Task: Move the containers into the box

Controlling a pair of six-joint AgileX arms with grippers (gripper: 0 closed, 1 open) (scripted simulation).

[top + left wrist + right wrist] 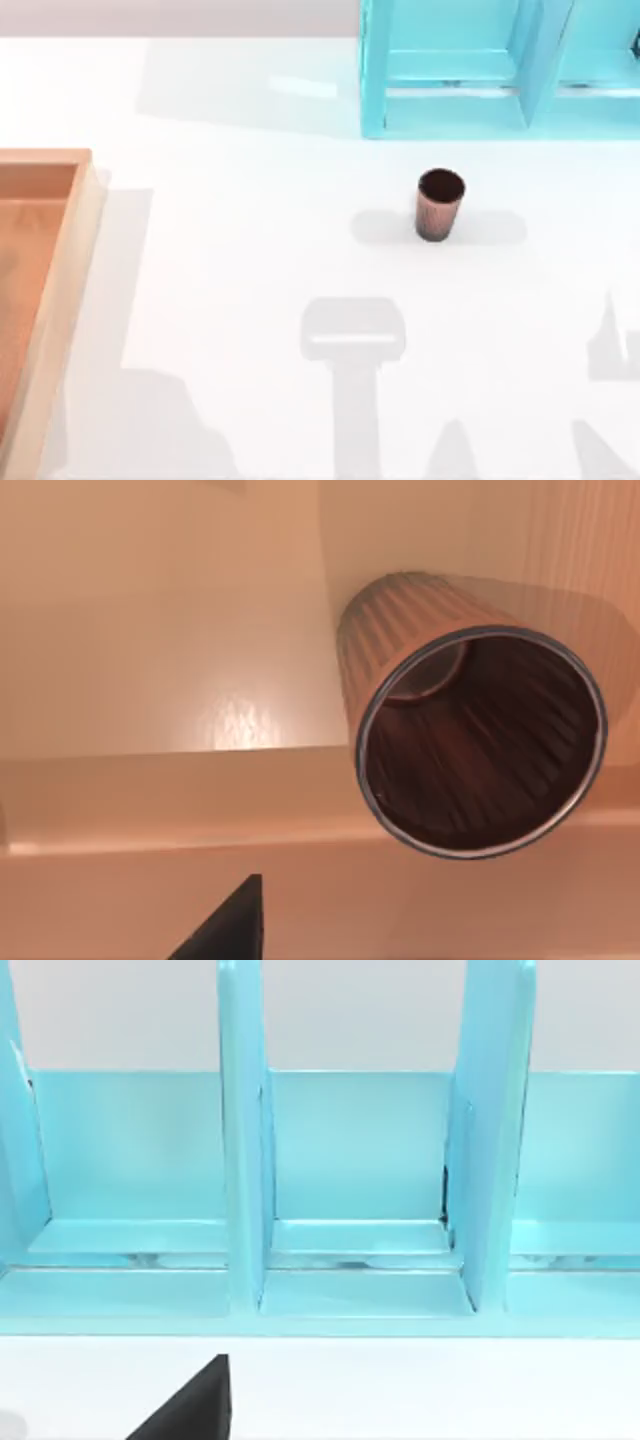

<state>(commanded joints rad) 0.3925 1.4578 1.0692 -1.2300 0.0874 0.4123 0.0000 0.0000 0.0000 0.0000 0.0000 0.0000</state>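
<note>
One cup (439, 204) stands upright on white table (250, 260), near middle, at 7 o'clock from blue shelf (500, 70). Box (60, 290) at table's left edge. Left wrist view: other cup (470, 735) inside box, mouth toward camera. Jaws: cannot tell, either arm.

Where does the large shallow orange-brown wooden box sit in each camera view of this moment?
Top view: the large shallow orange-brown wooden box lies at the left edge, cut off by the frame.
Left wrist view: its floor and rim span the picture, behind a copper-brown tapered cup.
Right wrist view: faces the light blue shelf frame instead.
Shared landmark: that shelf frame, at the top view's upper right.
</note>
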